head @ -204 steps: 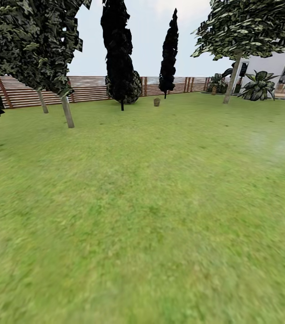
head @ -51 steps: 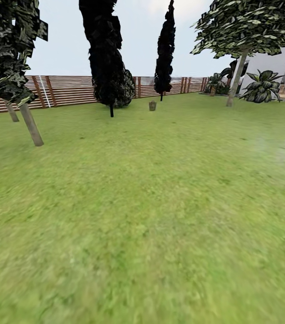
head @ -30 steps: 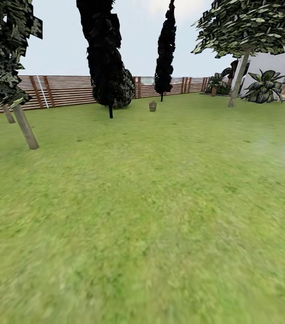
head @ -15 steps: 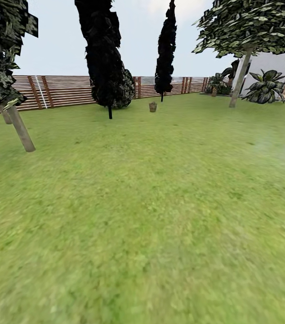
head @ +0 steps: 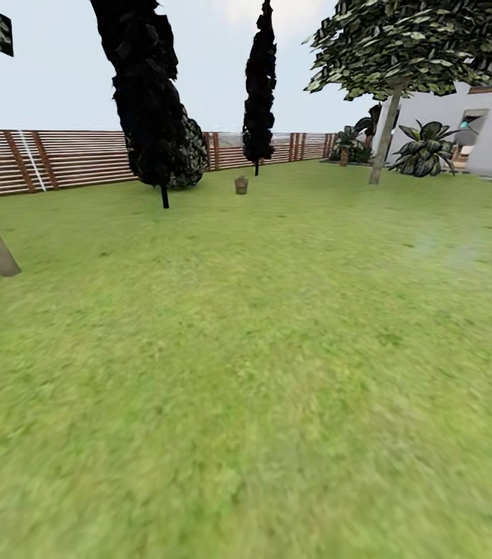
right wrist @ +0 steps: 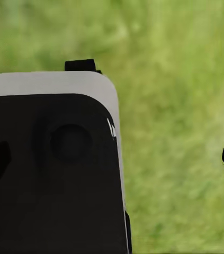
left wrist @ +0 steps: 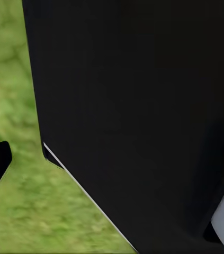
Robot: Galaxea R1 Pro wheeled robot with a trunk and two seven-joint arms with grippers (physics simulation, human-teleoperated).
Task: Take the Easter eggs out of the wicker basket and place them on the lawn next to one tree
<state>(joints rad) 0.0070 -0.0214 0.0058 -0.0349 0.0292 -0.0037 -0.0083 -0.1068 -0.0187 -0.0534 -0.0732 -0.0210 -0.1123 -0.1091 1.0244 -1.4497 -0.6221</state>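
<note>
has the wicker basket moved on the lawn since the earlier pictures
No. The wicker basket keeps its spot before the fence, between the two dark columnar trees; the camera shifted.

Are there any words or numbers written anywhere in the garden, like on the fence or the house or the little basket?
None. No words, numbers or signs can be read anywhere: the wooden fence and the white house are plain, and the wicker basket stands too far off on the lawn to show any marking.

Dark robot body (left wrist: 143, 106) beside wrists
</note>
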